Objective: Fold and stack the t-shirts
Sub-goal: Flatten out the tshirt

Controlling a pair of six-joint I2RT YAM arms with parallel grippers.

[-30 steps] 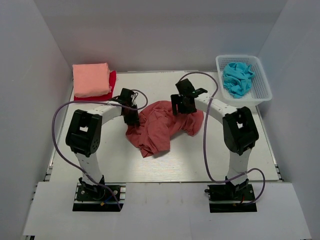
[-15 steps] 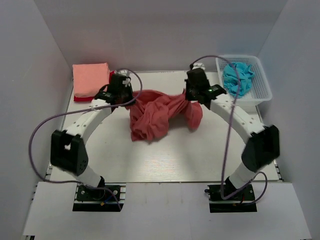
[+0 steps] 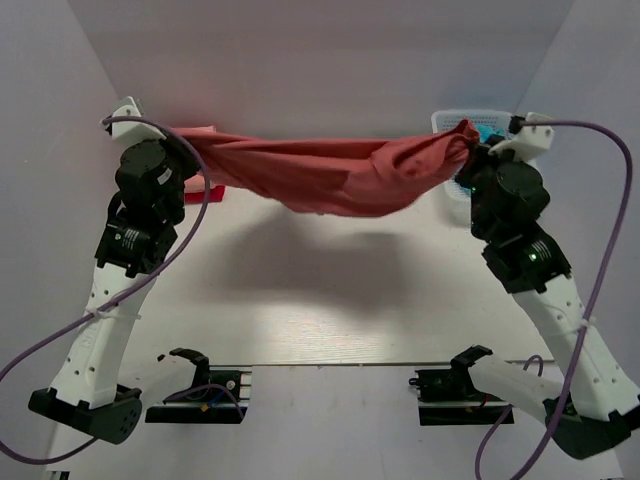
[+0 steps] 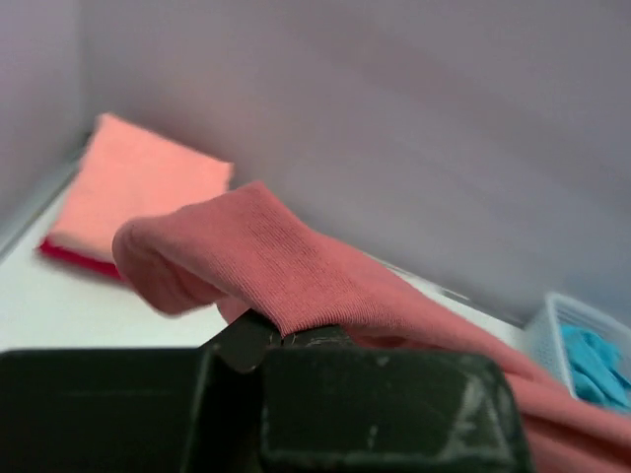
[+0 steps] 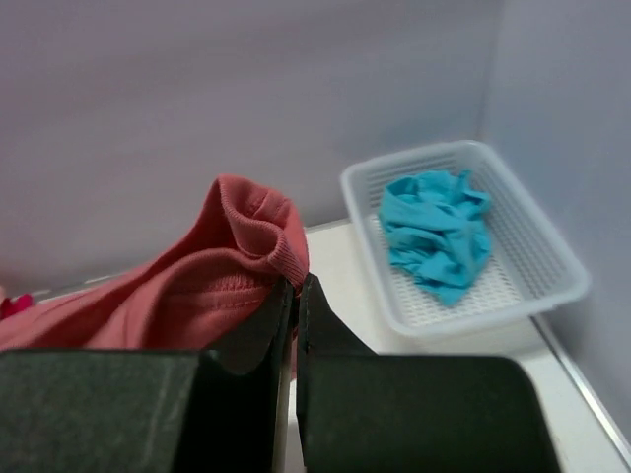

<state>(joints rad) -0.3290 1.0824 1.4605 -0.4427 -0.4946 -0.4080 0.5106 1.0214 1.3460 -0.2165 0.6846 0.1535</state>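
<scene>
The brick-red t-shirt (image 3: 330,175) hangs stretched in the air between both arms, sagging in the middle above the table. My left gripper (image 3: 182,142) is shut on its left end (image 4: 296,266), jaws (image 4: 281,337) pinching the fabric. My right gripper (image 3: 470,142) is shut on the other end; a ribbed hem (image 5: 266,232) bunches above the closed fingers (image 5: 296,288). At the back left lies the folded salmon-pink t-shirt (image 4: 138,182) on top of the bright red one (image 4: 74,258). From above the hanging shirt mostly hides them.
A white mesh basket (image 5: 557,251) holding crumpled blue cloth (image 5: 434,232) stands at the back right corner, just behind my right gripper. Grey walls close in on three sides. Purple cables loop from both arms.
Both arms rose and spread apart. The brick-red shirt went from a heap on the table to a stretched span in the air. Both grippers closed on it.
</scene>
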